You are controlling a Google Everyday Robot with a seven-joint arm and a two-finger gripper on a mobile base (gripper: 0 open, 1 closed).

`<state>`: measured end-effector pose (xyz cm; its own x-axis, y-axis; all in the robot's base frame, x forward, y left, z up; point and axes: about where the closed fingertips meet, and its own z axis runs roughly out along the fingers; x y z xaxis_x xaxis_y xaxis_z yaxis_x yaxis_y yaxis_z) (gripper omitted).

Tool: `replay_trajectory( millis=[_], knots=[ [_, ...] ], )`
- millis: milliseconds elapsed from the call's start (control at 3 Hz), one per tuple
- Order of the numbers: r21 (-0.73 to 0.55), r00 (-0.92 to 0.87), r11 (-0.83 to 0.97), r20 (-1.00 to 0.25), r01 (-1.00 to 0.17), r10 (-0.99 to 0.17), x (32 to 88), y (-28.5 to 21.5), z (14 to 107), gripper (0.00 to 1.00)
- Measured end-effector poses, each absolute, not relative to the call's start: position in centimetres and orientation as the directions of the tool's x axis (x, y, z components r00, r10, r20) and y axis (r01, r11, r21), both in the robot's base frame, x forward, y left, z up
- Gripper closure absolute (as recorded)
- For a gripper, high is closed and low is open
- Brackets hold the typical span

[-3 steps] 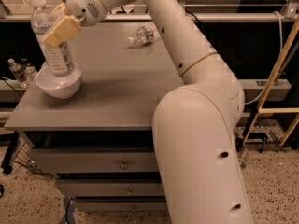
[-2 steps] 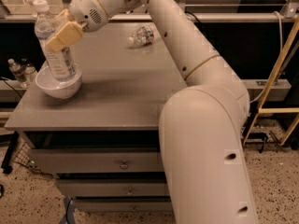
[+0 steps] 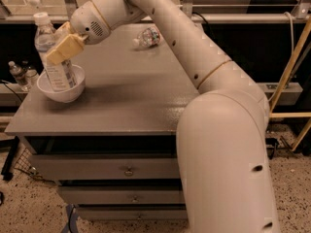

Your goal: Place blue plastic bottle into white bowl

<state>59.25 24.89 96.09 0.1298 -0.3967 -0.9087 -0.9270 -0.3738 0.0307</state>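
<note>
The blue plastic bottle (image 3: 48, 40), clear bluish with a white cap and a label, stands nearly upright with its base inside the white bowl (image 3: 43, 89) at the left side of the grey table. My gripper (image 3: 63, 40) reaches in from the right. Its tan fingers (image 3: 68, 48) are opening around the bottle's upper body, just above the bowl's rim.
A small squashed clear bottle (image 3: 148, 36) lies at the far middle of the grey table (image 3: 126, 96). My arm crosses the table's right side. Drawers (image 3: 129, 170) sit below the tabletop. Small bottles (image 3: 17, 74) stand beyond the table's left edge.
My gripper has moved down with the bottle, and the bottle's base sits lower in the bowl. The bowl and the squashed bottle have not moved.
</note>
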Motion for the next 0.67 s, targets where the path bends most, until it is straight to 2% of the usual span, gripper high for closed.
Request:
replay_trajectory(
  millis=[667],
  knots=[
    [0.031,0.131,-0.378,-0.91,-0.925,-0.393,59.2,25.4,96.02,0.33]
  ],
)
